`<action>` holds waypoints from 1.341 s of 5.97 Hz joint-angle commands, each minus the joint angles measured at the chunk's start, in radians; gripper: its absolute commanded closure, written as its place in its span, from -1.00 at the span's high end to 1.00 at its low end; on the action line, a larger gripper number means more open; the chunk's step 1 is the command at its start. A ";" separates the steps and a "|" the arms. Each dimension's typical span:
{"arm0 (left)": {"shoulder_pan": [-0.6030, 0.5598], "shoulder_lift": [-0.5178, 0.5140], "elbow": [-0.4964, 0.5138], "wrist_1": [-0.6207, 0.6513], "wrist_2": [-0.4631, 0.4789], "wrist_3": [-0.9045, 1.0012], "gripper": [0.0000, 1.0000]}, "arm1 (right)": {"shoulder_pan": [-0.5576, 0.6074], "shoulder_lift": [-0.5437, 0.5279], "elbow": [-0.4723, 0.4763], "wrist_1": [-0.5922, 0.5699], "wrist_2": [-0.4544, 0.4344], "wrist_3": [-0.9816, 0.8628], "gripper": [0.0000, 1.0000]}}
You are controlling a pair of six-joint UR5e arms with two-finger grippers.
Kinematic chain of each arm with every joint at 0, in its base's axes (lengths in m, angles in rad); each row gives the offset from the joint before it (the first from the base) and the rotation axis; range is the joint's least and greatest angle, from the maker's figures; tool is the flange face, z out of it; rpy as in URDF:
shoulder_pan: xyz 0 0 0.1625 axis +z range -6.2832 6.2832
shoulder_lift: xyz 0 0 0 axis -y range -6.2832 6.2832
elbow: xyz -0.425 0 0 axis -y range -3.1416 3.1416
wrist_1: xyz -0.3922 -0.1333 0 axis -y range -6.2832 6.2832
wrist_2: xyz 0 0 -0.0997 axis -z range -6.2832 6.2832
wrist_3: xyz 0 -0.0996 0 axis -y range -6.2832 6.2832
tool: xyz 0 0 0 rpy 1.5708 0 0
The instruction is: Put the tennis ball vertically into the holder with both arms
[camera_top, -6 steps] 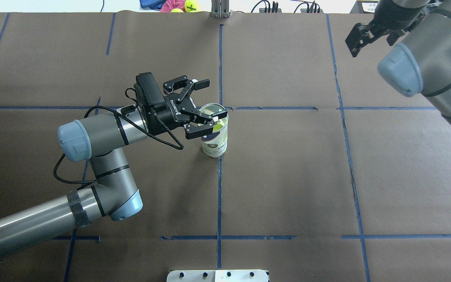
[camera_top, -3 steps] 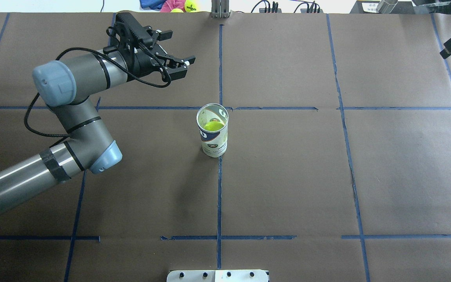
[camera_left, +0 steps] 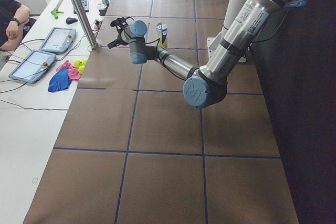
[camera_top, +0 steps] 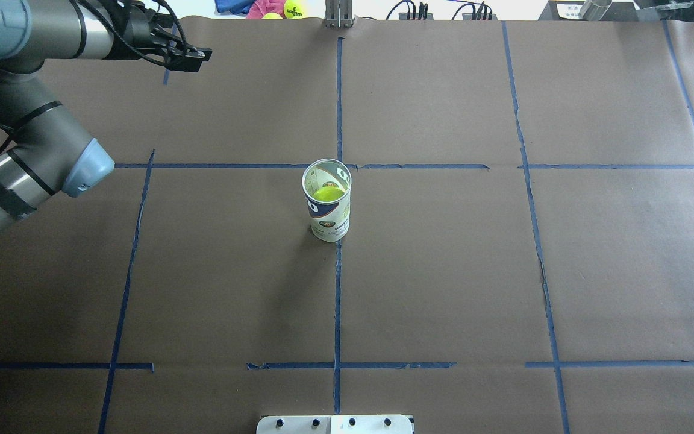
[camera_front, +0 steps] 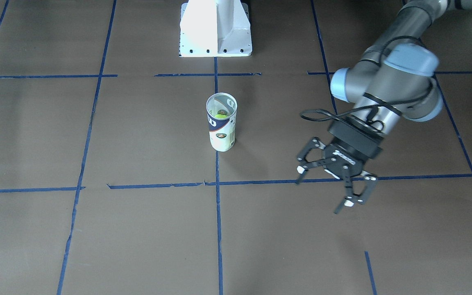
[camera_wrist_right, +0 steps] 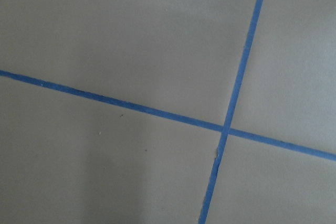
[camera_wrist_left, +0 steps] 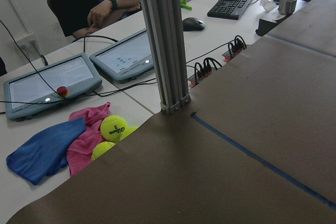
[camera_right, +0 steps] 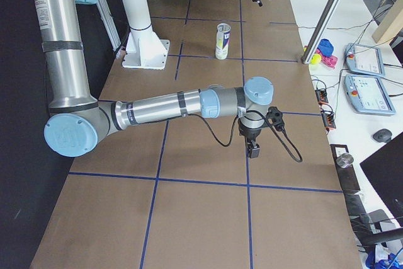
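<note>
The holder (camera_top: 327, 211), a white and navy can, stands upright at the table's centre, also in the front-facing view (camera_front: 221, 127). A yellow-green tennis ball (camera_top: 328, 194) sits inside it, below the silvery rim (camera_front: 220, 116). My left gripper (camera_front: 320, 192) is open and empty, well off to the can's side and toward the far edge; it and part of the arm show at the overhead view's top left. The right gripper (camera_right: 252, 149) points down at bare table far from the can. It shows only in the exterior right view, open and empty.
The white pedestal base (camera_front: 215, 28) stands at the robot's side of the table. Beyond the far edge lie loose tennis balls (camera_wrist_left: 114, 128) on pink and blue cloths, an aluminium post (camera_wrist_left: 165, 40), tablets, and a person's hand (camera_wrist_left: 105, 11).
My left gripper has drawn back from the holder's mouth to the far left corner, still open. The right arm has left the overhead view. The ball stays inside the holder.
</note>
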 commanded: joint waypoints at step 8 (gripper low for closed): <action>-0.521 0.338 -0.028 1.004 -0.450 0.480 1.00 | 0.006 -0.226 0.049 0.166 0.010 0.007 0.99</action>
